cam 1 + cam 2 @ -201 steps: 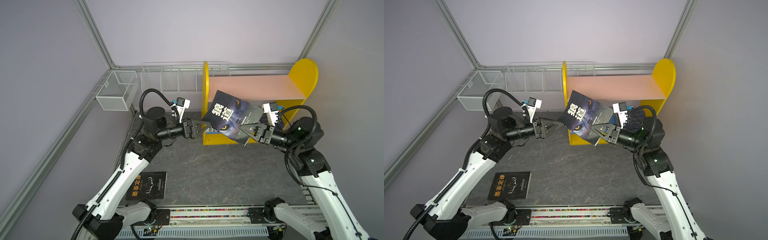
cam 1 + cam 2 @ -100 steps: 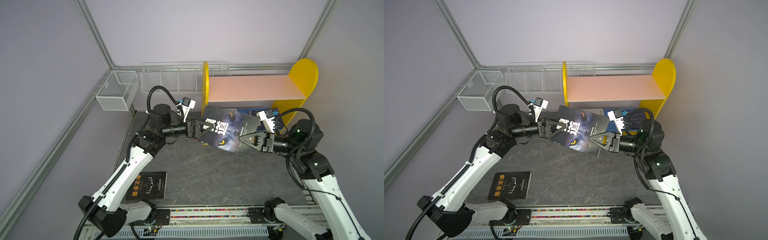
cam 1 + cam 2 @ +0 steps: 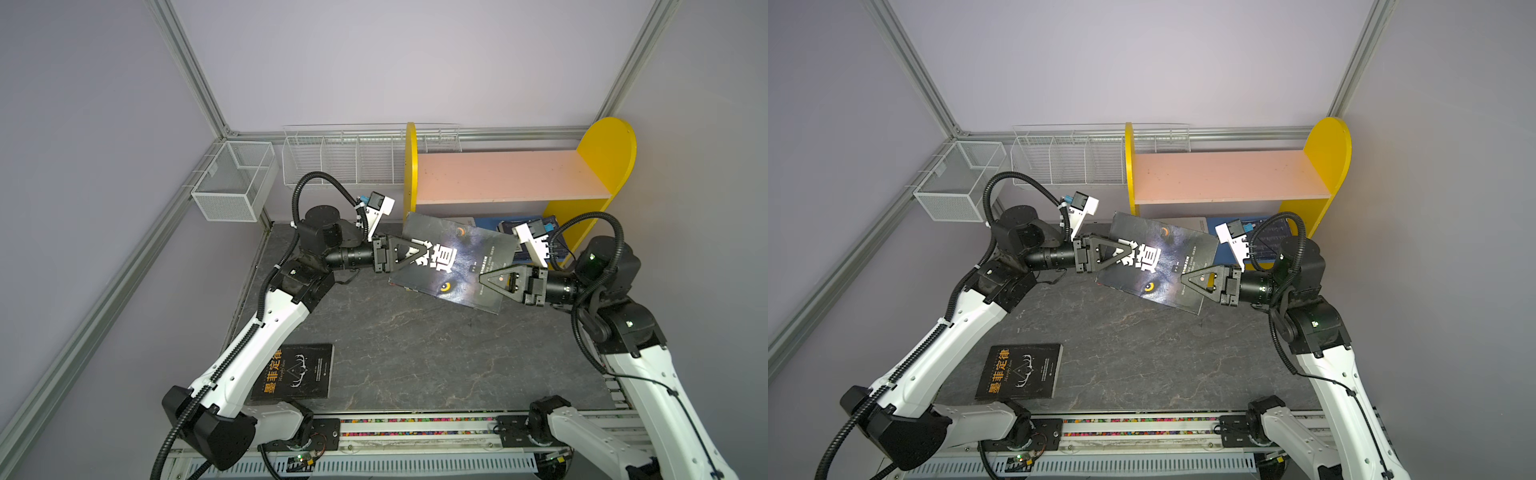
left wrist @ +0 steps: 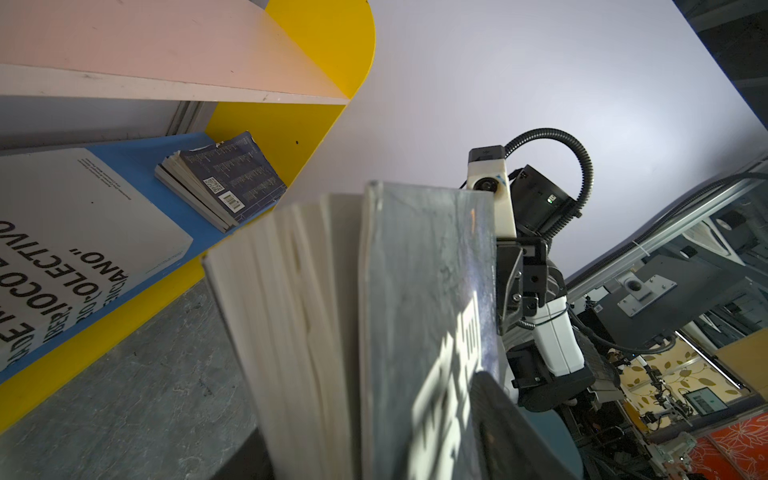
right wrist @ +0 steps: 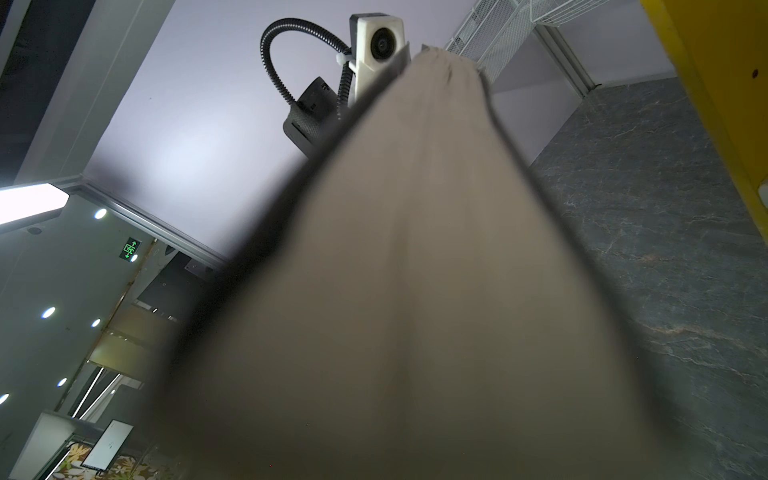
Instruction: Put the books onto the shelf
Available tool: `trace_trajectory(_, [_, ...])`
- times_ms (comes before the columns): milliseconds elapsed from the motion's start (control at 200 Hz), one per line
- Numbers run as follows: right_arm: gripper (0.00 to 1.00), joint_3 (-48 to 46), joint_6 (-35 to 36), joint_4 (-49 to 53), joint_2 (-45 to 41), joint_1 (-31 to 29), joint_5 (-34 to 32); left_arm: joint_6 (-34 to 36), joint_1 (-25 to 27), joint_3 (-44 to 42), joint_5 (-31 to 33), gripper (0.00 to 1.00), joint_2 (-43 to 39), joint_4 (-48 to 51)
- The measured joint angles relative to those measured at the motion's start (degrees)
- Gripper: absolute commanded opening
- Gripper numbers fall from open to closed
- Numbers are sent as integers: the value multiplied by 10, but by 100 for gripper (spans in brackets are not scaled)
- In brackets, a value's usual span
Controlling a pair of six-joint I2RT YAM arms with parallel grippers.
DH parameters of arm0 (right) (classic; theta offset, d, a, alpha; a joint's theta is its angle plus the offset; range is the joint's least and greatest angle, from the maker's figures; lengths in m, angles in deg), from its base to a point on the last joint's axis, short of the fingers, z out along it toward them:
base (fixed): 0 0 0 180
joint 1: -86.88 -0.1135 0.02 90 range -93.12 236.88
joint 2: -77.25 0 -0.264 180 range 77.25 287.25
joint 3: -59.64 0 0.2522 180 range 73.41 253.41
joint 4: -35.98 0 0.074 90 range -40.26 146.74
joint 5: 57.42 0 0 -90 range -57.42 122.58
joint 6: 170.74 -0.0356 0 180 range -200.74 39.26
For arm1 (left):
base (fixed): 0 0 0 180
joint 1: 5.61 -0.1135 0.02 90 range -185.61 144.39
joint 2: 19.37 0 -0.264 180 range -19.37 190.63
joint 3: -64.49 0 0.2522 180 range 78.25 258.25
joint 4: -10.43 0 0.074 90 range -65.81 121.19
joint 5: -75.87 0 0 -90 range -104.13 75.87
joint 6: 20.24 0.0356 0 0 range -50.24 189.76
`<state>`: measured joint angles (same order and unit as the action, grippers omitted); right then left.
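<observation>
A dark book with a wolf's eyes on its cover (image 3: 453,262) (image 3: 1158,257) hangs tilted above the table, in front of the shelf (image 3: 498,174). My right gripper (image 3: 481,279) is shut on its right edge. At the left edge, my left gripper (image 3: 419,254) has closed on the book; in the left wrist view one finger (image 4: 503,419) lies on the cover, with the page block between the jaws. On the shelf's blue lower board (image 4: 137,153) lie a white book (image 4: 83,216) and a stack of navy books (image 4: 232,178). A black book with an orange title (image 3: 295,372) lies flat at the table's front left.
Two white wire baskets (image 3: 232,183) (image 3: 345,160) hang on the back and left walls beside the shelf. The shelf's pink upper board (image 3: 1217,174) carries nothing. The arms' base rail (image 3: 415,424) runs along the front edge of the table.
The wolf book came down from a steep tilt to lie flatter and lower. My left gripper moved right to the book's left edge and its jaws closed on it. The right gripper kept its hold.
</observation>
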<state>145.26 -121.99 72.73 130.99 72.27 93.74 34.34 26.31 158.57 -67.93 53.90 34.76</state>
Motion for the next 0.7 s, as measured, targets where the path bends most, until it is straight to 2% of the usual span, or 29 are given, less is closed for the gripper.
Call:
trace_trajectory(275, [8,0,28,19,6,18,9,3,-4,-1,6,5,-14,6])
trace_trajectory(325, [8,0,32,21,7,18,9,5,-3,-1,9,0,-15,10])
trace_trajectory(390, [11,0,37,23,9,22,9,7,-3,-1,15,0,-15,14])
trace_trajectory(475, [25,0,42,25,12,29,6,7,0,-1,27,0,-16,13])
trace_trajectory(580, [58,-7,43,5,11,36,-33,-2,0,-13,53,0,-26,6])
trace_trajectory(700, [77,-67,11,-69,-10,41,-90,-31,-1,-41,108,0,-46,-20])
